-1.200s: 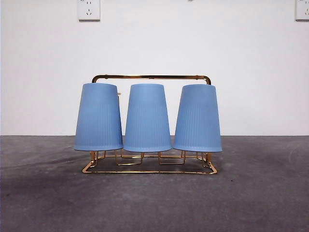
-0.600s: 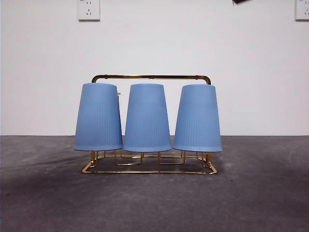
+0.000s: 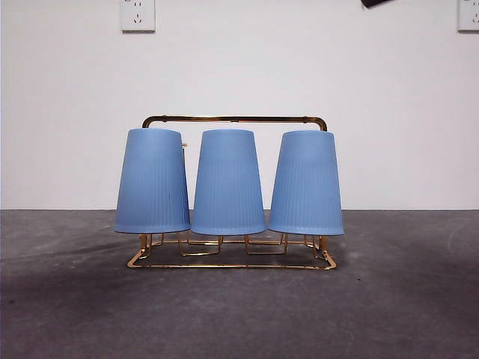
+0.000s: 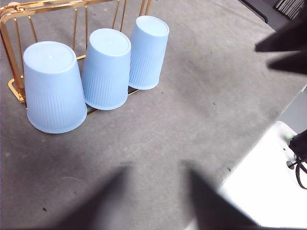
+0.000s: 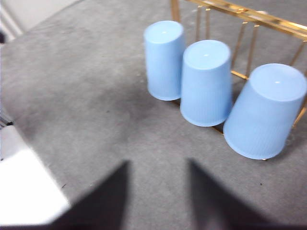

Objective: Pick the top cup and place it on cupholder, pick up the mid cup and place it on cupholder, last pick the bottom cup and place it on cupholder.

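Observation:
Three blue ribbed cups stand upside down in a row on the gold wire cupholder: the left cup, the middle cup and the right cup. The left wrist view shows the same cups on the rack. My left gripper is open, empty and well back from them. In the right wrist view the cups and the rack lie ahead of my right gripper, which is also open and empty. No cup is held.
Grey table surface surrounds the rack. The table's white edge shows near each arm. A black arm tip shows at the front view's top edge, and the other arm's dark gripper shows in the left wrist view.
A black arm tip has come into the front view at the top right edge. The cups and the rack have not moved.

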